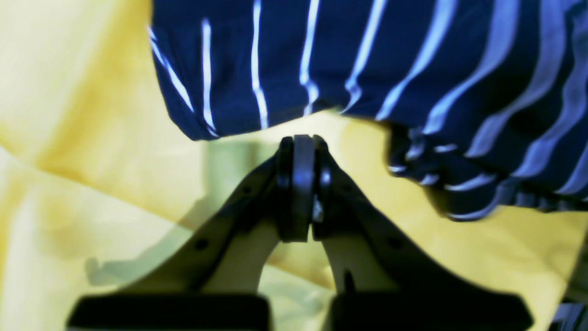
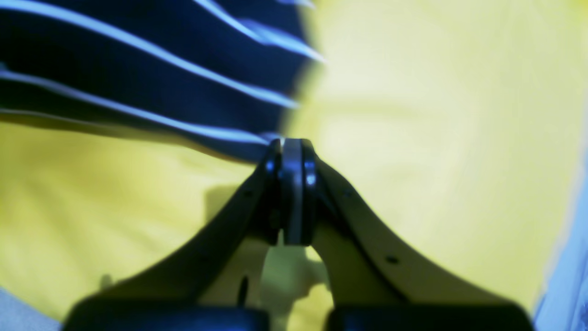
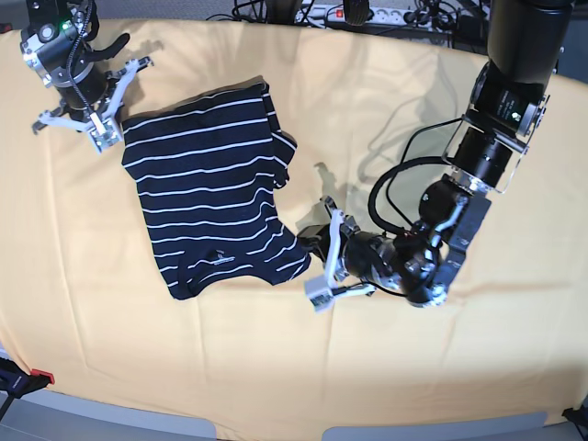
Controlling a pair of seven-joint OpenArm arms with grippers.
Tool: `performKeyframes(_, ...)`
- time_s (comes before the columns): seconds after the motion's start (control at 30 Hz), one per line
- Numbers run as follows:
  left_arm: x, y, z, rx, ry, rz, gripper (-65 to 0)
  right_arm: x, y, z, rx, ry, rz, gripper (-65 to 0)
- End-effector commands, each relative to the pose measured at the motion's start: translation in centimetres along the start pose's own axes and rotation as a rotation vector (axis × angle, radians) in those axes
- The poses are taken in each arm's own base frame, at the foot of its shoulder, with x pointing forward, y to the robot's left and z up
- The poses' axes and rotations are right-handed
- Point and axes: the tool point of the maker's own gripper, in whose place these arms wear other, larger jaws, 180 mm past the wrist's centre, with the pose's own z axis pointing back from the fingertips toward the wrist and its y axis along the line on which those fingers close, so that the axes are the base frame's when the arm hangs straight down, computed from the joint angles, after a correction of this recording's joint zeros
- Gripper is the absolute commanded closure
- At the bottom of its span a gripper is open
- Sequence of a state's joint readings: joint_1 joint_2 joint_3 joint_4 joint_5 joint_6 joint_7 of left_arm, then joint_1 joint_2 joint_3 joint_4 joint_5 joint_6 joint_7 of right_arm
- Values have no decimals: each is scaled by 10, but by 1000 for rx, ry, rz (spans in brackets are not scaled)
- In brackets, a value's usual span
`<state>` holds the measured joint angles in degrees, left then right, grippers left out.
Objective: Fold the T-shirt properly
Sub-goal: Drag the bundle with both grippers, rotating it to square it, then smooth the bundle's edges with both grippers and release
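Note:
The T-shirt (image 3: pixel 207 197), dark navy with thin white stripes, lies folded into a rough rectangle on the yellow cloth at centre-left. My left gripper (image 1: pixel 298 140) is shut and empty, with its tip above the yellow cloth just short of the T-shirt's (image 1: pixel 367 59) edge. In the base view the left gripper (image 3: pixel 310 244) sits at the shirt's lower right corner. My right gripper (image 2: pixel 291 142) is shut, with its tip well above a corner of the T-shirt (image 2: pixel 138 82); I cannot tell whether any cloth is pinched. In the base view the right gripper (image 3: pixel 103 136) is at the shirt's upper left corner.
A yellow cloth (image 3: pixel 413 367) covers the whole table. A power strip with cables (image 3: pixel 367 14) lies along the back edge. The left arm's black cable loops (image 3: pixel 390 188) hang over the cloth to the right of the shirt. The table's grey front edge (image 3: pixel 276 432) shows at the bottom.

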<state>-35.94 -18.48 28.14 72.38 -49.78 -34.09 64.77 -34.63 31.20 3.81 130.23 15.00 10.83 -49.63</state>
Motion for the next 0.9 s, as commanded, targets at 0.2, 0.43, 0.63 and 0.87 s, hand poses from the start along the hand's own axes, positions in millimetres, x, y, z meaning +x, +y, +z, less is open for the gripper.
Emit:
performKeyframes(0.2, 37, 18, 52, -10, -197, 67, 0, 10, -50, -48, -35, -17, -73, 0)
performKeyframes(0.43, 18, 34, 76, 31, -185, 100, 0, 7, -20, -69, 244, -5, -115, 0)
performKeyframes(0.63, 10, 41, 85, 51, -176, 111, 0, 3, 39, -45, 561, -36, -115, 0)
performKeyframes(0.87, 11, 40, 85, 47, -179, 107, 0, -12, 73, -17, 648, -9, -71, 0)
